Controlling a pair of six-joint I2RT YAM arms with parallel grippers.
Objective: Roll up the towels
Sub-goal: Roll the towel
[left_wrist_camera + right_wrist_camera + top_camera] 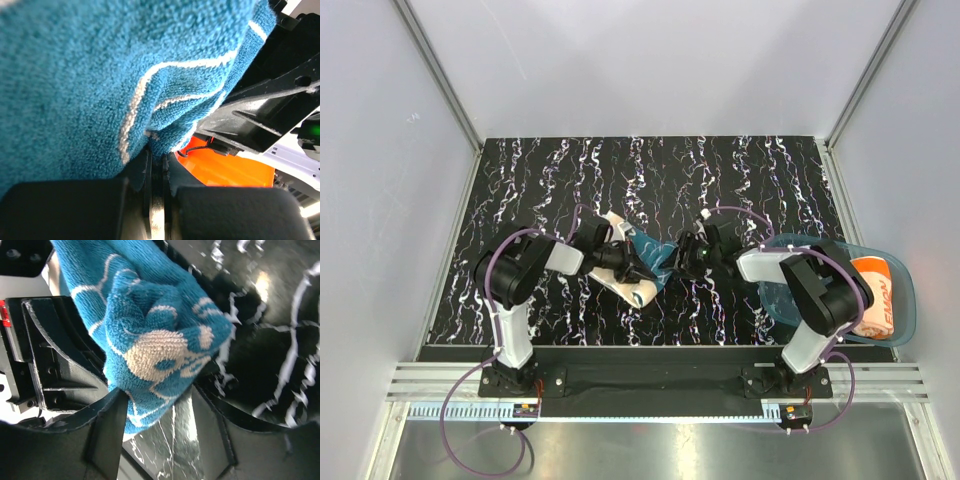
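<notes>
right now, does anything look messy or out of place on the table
Yes: the teal towel at mid-table is a crumpled wad bunched between the two arms, cream underside showing, neither flat nor rolled.

Top view: we find left hand point(623, 260) and right hand point(670, 262) too small, finger gap unreadable. Teal towel point(646, 246) partly hidden between them. Right arm point(820, 285) covers part of tray point(910, 290) and orange towel point(875, 290).
Left wrist view: we see teal towel cut by top and left edges; fingers point(65, 210) blurred, cut by bottom edge.
Right wrist view: towel cut by top edge.
</notes>
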